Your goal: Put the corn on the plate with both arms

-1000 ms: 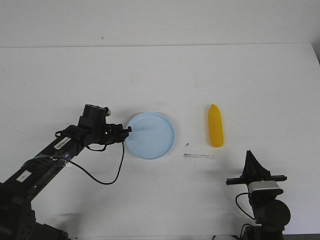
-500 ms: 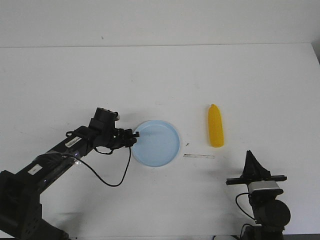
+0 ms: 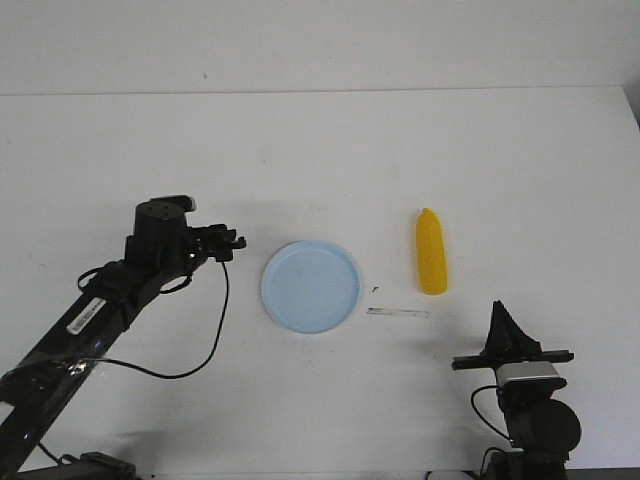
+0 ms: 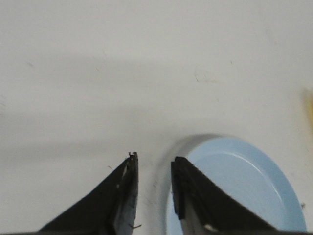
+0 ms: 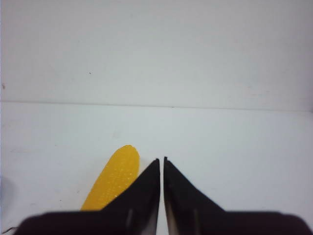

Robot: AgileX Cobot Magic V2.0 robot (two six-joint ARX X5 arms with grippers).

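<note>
Corn [image 3: 431, 252]: one yellow-orange cob, lying flat on the white table [image 3: 320, 150], right of centre, long axis running away from the robot, tapered end at the far side; well apart from the plate and touched by nothing. In the right wrist view the corn [image 5: 113, 178] shows just beside the dark fingers, partly hidden behind them. Plate [image 3: 311, 286]: round, pale blue, shallow, thin raised rim, lying flat near the table's middle, to the left of the corn, nothing on it; in the left wrist view the plate [image 4: 234, 186] lies close by one finger, its near edge cut off by the frame. Strip [image 3: 397, 313]: a thin pale strip lying on the table between plate and corn, nearer the robot than both; what it is made of cannot be told. Left gripper [image 3: 228, 241]: black, at the end of the left arm [image 3: 100, 300], just left of the plate and clear of its rim; fingers [image 4: 126, 196] parted by a narrow gap, grasping nothing. Right gripper [image 3: 502, 322]: black, low at the right, nearer the robot than the corn and apart from it; fingers [image 5: 183, 196] drawn together with only a hairline between the tips, nothing between them.
</note>
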